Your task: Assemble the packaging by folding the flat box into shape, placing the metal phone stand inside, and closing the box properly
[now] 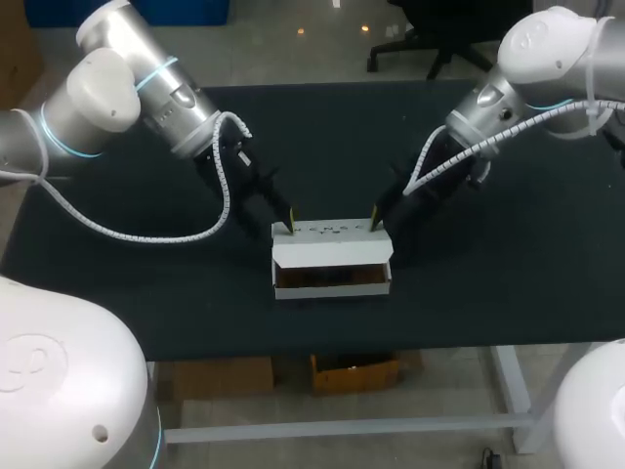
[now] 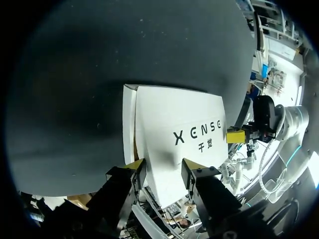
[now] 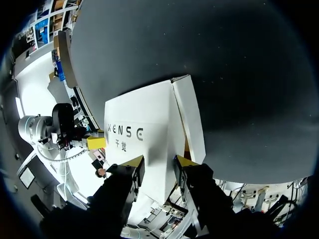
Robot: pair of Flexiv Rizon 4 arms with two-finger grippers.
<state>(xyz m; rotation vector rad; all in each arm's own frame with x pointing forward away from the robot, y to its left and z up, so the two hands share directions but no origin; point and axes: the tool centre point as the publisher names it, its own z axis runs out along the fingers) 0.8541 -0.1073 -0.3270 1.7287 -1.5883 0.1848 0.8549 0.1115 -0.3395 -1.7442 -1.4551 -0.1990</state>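
The white box (image 1: 332,256) is sitting in the middle of the dark worktop (image 1: 146,274). Its printed top panel is lying toward the rear, and a white flap is hanging over the front above a long dark opening. What is lying inside that opening cannot be made out.

The left end effector (image 1: 288,227) is reaching down to the box's rear left corner, and the right end effector (image 1: 375,223) is reaching down to its rear right corner.

In the left wrist view, the left end effector (image 2: 162,169) is holding its fingers apart, with the printed panel showing white in the gap. In the right wrist view, the right end effector (image 3: 158,163) is doing likewise at the opposite end. Neither is clamping anything.
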